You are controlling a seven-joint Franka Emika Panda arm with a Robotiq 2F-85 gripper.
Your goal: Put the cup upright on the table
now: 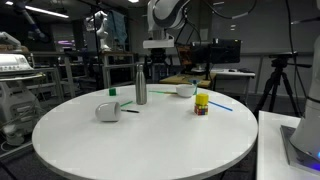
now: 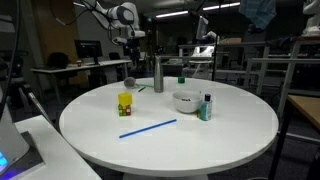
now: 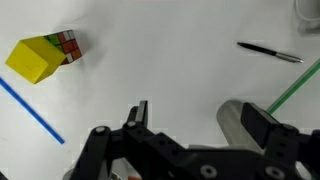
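Observation:
The cup is small and pale grey-white. It lies on its side on the round white table, beside a black pen. In an exterior view it shows as a small grey shape at the table's far edge. My gripper is open and empty, high above the table, and apart from the cup. It hangs to one side of the steel bottle, whose base shows beside my right finger. A pale rounded edge in the wrist view's top right corner may be the cup.
Also on the table: a white bowl, a yellow cube with a coloured puzzle cube, a blue straw, a green straw, and a small blue-capped bottle. A rectangular white table edge is alongside.

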